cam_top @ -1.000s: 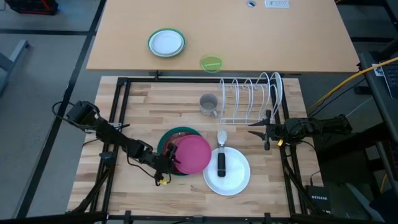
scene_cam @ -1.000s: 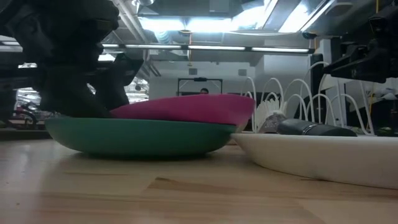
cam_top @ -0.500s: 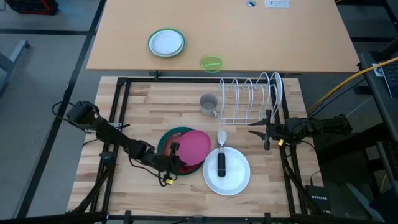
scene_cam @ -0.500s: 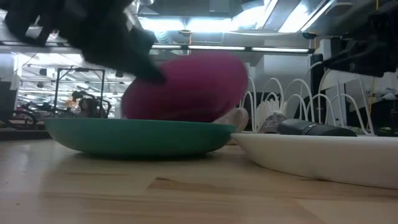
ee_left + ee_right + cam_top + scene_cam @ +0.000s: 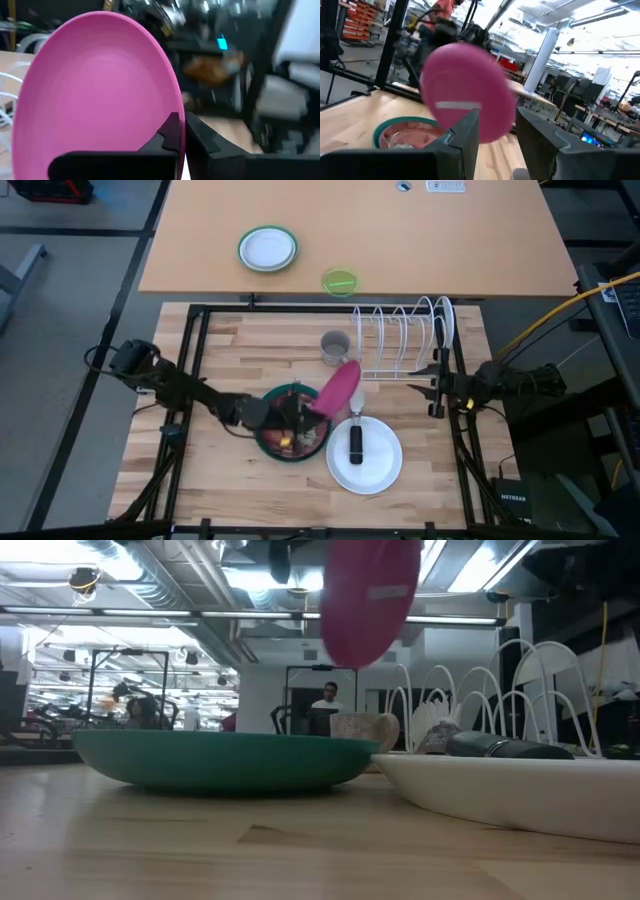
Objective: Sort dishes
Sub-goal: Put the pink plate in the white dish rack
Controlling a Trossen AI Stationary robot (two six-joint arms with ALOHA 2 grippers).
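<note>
Five plates in work area. My left gripper [image 5: 300, 412] clamped on pink plate [image 5: 336, 388] rim, plate lifted, tilted on edge above teal-green plate [image 5: 290, 445]. Dark red patterned plate [image 5: 296, 436] lies inside teal-green plate. White plate [image 5: 366, 454] just beside teal-green plate, dark utensil [image 5: 355, 440] on it. My right gripper [image 5: 418, 387] hovers beside dish rack [image 5: 405, 338], fingers [image 5: 547, 145] apart, empty.

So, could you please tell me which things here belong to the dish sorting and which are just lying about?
Part of the job:
- pink plate, held up by the left tool
- dark red plate in the teal plate
- white plate
- wire rack

Lying about:
- green-rimmed plate
- lime bowl
- grey mug
</note>
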